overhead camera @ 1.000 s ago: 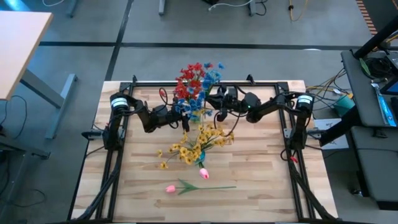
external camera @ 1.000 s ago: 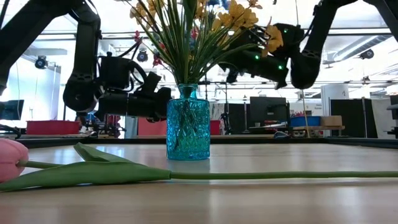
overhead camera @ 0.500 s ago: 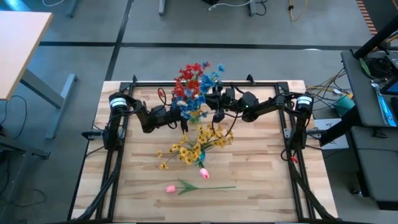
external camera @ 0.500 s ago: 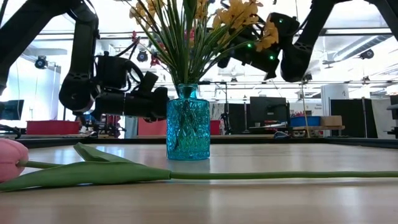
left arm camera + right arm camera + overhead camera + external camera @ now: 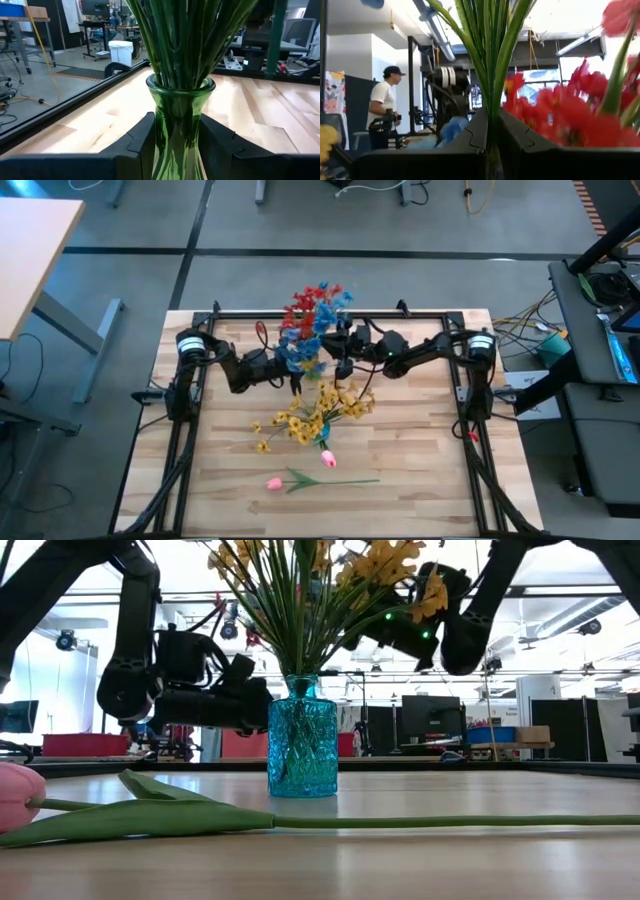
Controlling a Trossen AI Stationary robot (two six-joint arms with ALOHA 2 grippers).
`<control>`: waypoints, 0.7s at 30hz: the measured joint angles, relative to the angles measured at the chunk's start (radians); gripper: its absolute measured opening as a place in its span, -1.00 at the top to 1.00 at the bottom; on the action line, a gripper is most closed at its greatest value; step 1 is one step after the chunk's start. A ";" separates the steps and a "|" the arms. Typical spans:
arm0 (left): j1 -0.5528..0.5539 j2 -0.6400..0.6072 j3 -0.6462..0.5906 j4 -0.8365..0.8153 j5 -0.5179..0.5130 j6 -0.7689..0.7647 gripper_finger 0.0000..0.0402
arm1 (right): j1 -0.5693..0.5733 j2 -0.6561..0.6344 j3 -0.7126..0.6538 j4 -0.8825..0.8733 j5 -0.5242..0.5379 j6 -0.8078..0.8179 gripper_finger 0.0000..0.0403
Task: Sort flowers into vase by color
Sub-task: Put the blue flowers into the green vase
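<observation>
Yellow sprays already fill the blue vase. The left tool clasps the green vase of red and blue flowers — the right tool pinches a stem there. One pink tulip lies unsorted on the worktop.

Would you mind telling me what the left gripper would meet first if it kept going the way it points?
The left gripper already straddles the green vase, so it would push that first; the table beyond looks free.

Grey floor, wooden table, person standing behind
</observation>
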 joint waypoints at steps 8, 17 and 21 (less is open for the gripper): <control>0.000 0.000 0.003 -0.008 0.009 -0.002 0.48 | 0.002 0.071 0.046 -0.001 0.000 -0.032 0.91; 0.000 -0.001 0.003 -0.017 0.009 0.000 0.48 | 0.002 0.034 0.044 -0.003 -0.005 -0.100 0.91; 0.000 -0.002 0.003 -0.019 0.008 0.001 0.48 | 0.002 0.025 0.043 -0.031 -0.007 -0.142 0.91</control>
